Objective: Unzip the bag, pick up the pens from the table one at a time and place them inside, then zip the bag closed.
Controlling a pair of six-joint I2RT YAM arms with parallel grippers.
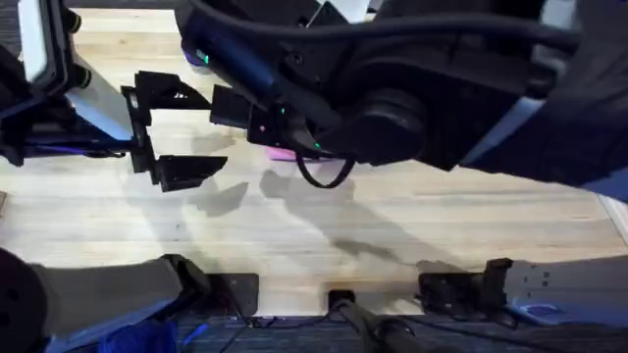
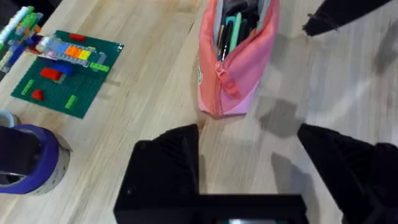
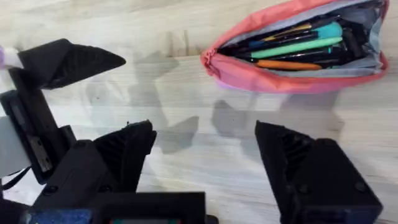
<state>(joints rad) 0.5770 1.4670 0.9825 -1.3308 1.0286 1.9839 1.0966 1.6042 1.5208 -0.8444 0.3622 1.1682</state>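
The pink bag (image 2: 233,62) lies unzipped on the table (image 2: 155,93), its mouth gaping. Several pens (image 3: 292,48) lie inside it: teal, orange and dark ones. My left gripper (image 2: 249,134) hangs open a little short of the bag's closed end, with nothing between its fingers. My right gripper (image 3: 205,134) is also open and empty, beside the long side of the bag (image 3: 298,81). In the overhead view my left gripper (image 1: 182,132) stands open at the left, and only a sliver of the bag (image 1: 280,153) peeks out under my right arm (image 1: 392,108).
A green brick baseplate (image 2: 68,74) with coloured bricks and a purple tape roll (image 2: 28,158) sit on the table to one side of the bag. My right arm rises dark and large under the overhead camera, hiding the table's middle.
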